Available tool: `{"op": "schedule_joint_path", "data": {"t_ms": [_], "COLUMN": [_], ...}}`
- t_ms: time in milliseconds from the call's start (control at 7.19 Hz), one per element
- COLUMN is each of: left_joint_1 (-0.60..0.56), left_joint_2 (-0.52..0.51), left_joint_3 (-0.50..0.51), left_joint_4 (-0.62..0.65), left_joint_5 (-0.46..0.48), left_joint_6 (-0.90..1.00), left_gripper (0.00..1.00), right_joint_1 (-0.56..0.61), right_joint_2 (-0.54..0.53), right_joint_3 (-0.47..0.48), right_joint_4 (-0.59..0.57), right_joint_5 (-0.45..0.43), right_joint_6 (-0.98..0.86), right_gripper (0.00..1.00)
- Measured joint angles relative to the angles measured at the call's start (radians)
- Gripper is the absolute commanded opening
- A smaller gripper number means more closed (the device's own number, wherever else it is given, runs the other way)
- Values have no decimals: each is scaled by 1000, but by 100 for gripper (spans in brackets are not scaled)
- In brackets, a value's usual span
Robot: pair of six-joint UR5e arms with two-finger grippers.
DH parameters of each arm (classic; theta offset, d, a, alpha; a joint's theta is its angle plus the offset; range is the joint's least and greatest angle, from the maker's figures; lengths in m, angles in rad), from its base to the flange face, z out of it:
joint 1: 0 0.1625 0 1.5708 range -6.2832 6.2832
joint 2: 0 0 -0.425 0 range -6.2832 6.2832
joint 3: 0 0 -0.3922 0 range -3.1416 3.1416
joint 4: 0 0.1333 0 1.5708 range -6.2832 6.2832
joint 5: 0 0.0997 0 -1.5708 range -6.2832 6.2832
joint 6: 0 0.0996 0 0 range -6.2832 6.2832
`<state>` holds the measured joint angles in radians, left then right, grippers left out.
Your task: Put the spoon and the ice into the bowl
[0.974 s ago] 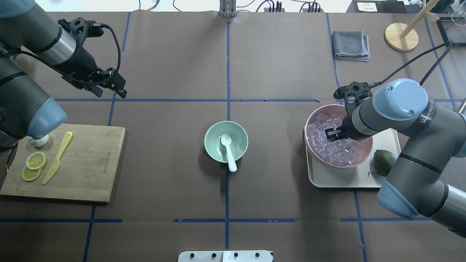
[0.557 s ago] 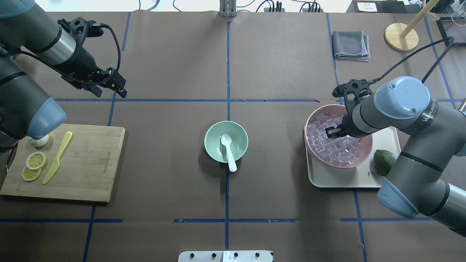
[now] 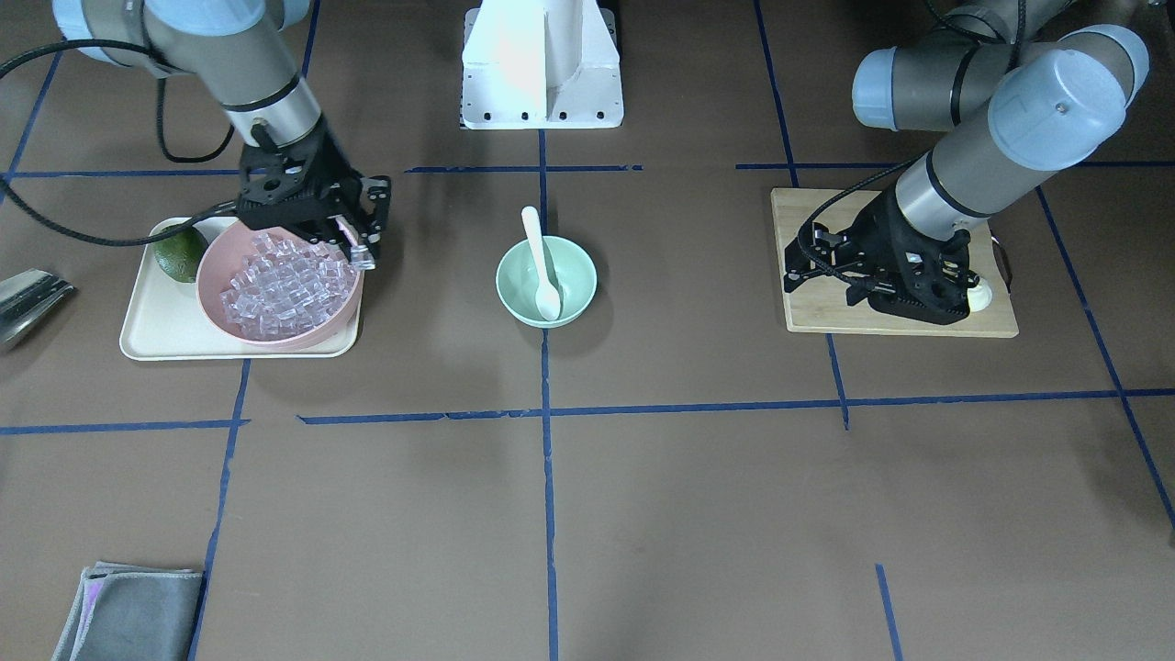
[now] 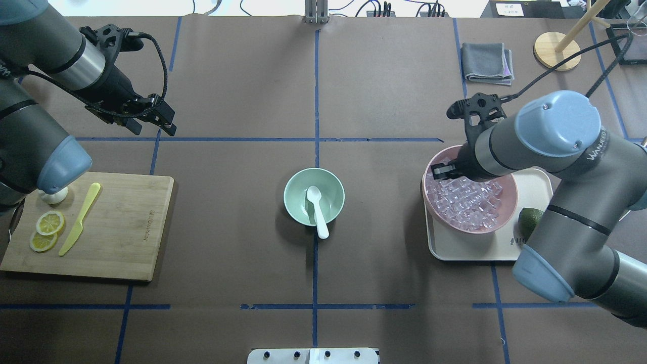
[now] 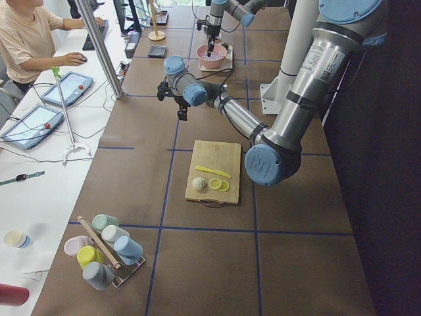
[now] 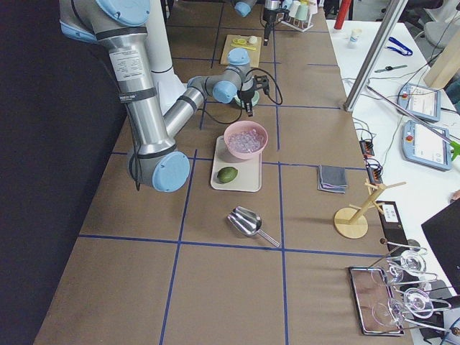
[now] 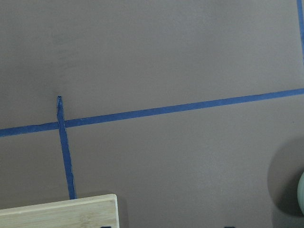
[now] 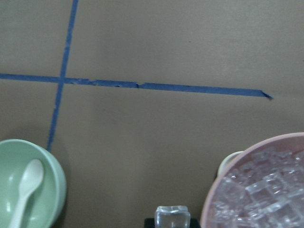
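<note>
Since the earlier frame, the right fingers have risen out of the pink bowl and shifted to its rim on the side facing the desk's middle. They are closed on a single ice cube, pinched between the tips; the heap of ice lies just below and behind them. The green bowl stands well apart from these fingers, out across bare desk, with the spoon already in it: scoop inside, handle over the rim. The spoon half of the task therefore looks done, and the step in hand is carrying ice. The next move calls for a level carry across the gap, then a release with the fingers directly over the green bowl. The left fingers hover beyond the cutting board; they are wide open.
</note>
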<state>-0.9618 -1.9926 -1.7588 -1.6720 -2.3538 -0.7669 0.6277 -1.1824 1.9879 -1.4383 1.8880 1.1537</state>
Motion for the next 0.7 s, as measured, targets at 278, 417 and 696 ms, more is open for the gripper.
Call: {"op": "schedule_joint_path", "data": {"t_ms": [278,417,696], "left_joint_1": [0,0,0], "left_joint_2": [0,0,12], "left_joint_3": [0,-2,-11], "left_joint_4": [0,0,-1], "left_joint_5": [0,0,0], "left_joint_6": [0,0,-1], "left_gripper": [86,86,87], "right_joint_1": [-76,-114,-155], "right_joint_2": [152,220,305], "right_joint_3": [-121,-194,-329], "right_joint_4": [5,15,81], "right_joint_5": [-44,-84,-135], "right_joint_6": [157,219,280], "right_gripper": [0,0,88]}}
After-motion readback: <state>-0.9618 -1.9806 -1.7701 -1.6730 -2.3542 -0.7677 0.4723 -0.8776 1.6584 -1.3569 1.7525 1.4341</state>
